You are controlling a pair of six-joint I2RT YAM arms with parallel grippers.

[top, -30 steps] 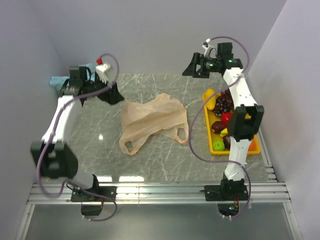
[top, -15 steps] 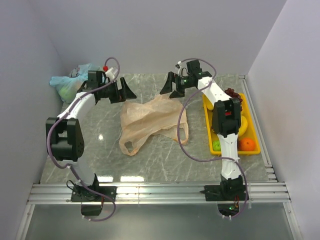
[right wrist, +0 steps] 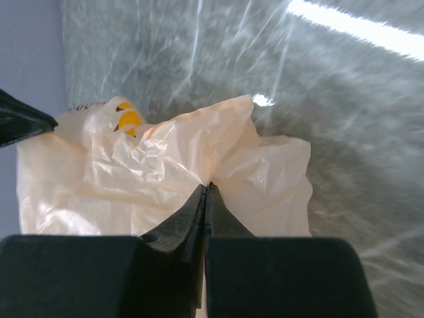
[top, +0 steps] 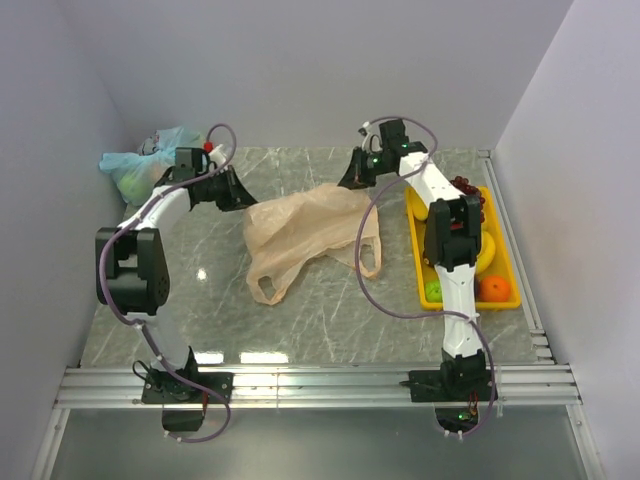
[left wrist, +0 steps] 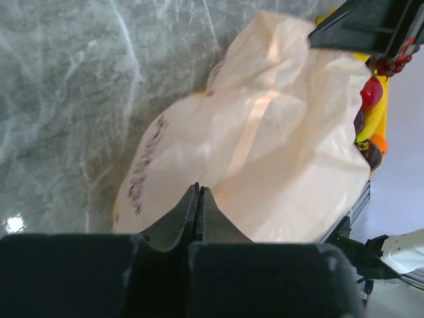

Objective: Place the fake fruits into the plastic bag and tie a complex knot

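The left tool clenched the plastic bag at its far left corner; the right tool clenched its far right corner.

robot lab cell, plain pale walls boxing in three sides, grey marble-look tabletop, aluminium extrusion rail at near edge, left arm and right arm bolted to it, loose purple cable runs

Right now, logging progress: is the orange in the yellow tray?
Yes, the orange sits at the near end of the yellow tray.
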